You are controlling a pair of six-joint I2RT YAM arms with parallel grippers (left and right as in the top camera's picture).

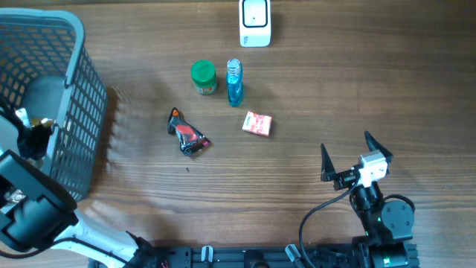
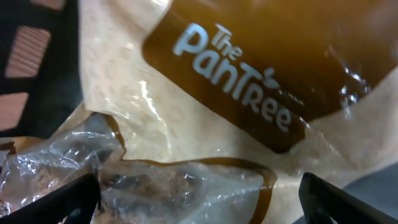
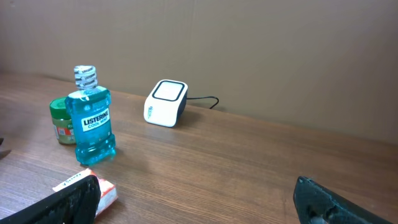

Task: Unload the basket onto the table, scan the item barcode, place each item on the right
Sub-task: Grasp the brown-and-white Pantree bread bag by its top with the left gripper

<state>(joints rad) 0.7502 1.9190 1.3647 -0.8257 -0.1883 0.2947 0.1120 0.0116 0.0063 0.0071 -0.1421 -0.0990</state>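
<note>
Two open, empty sets of jaws: left gripper (image 2: pixel 199 208) hovers over the PanTree bag (image 2: pixel 205 143) in the basket (image 1: pixel 82 112); its lettering slants upper-left to lower-right; long axis unclear; right gripper (image 1: pixel 346 145) near table's front.

tall basket (image 1: pixel 83 126) left, bottle (image 1: pixel 234 83) near scanner (image 1: pixel 255 22)

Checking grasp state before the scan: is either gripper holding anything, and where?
Nothing held: left gripper open over the bag; right gripper open, empty.
</note>
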